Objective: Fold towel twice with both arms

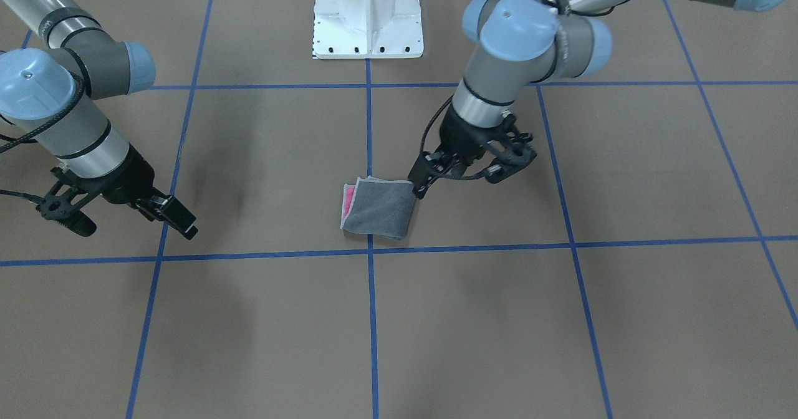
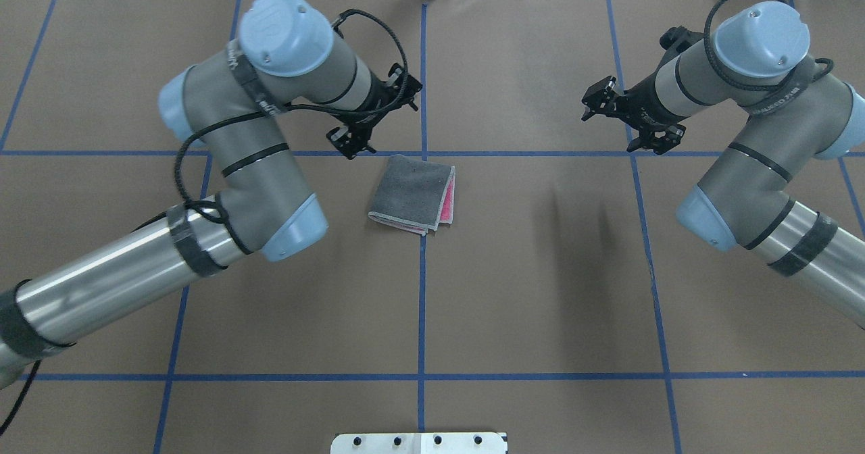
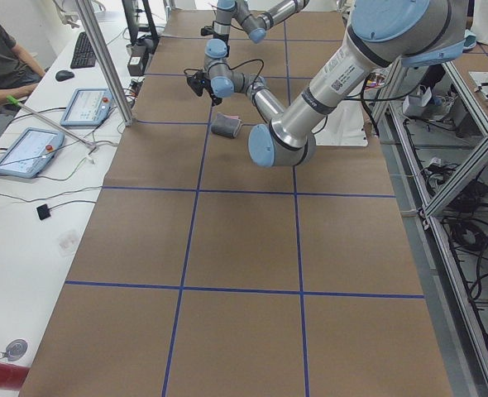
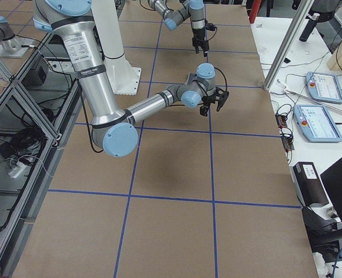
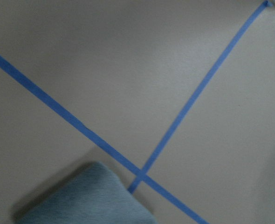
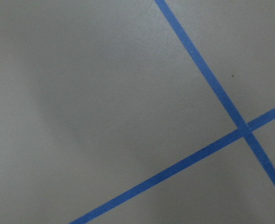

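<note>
On brown table, by the central blue tape crossing: towel folded to a small square, grey face out, with pink layers and light edging showing along one side. Left gripper spread wide, empty. Its fingertips high above the table, clear of the towel. Right gripper spread wide, empty, well apart from towel.
</note>
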You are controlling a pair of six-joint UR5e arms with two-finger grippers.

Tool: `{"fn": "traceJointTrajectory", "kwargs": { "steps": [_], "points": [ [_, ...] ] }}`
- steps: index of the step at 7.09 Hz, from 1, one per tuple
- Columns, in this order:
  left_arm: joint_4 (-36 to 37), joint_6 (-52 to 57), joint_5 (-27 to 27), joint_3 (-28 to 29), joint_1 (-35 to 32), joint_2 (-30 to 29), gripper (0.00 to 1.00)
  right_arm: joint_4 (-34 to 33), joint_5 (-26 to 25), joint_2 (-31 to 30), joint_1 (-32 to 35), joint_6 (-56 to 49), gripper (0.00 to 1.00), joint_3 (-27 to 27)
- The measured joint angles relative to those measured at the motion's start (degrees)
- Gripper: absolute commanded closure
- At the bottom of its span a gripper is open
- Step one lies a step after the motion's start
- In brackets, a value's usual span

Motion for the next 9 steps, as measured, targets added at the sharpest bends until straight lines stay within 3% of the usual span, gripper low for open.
{"fn": "traceJointTrajectory", "kwargs": {
  "steps": [2,4,7,9],
  "points": [
    [2.5,20.86,-1.29,-11.75,-3.26,16.13,0.0,0.02,1.28,-4.52,1.99,-6.31,0.0,2.43],
    [2.78,37.66,-2.04,-17.14,-6.86,26.9,0.0,0.0,3.64,-8.6,4.72,-14.17,0.0,4.27],
    [2.54,61.54,-3.45,-19.95,-13.93,38.46,0.0,-0.31,9.52,-15.31,11.7,-29.3,0.0,6.15],
    [2.21,79.34,-16.05,-14.97,-27.92,42.42,0.0,-1.95,12.39,-18.52,17.08,-41.82,0.0,6.42]
  ]
}}
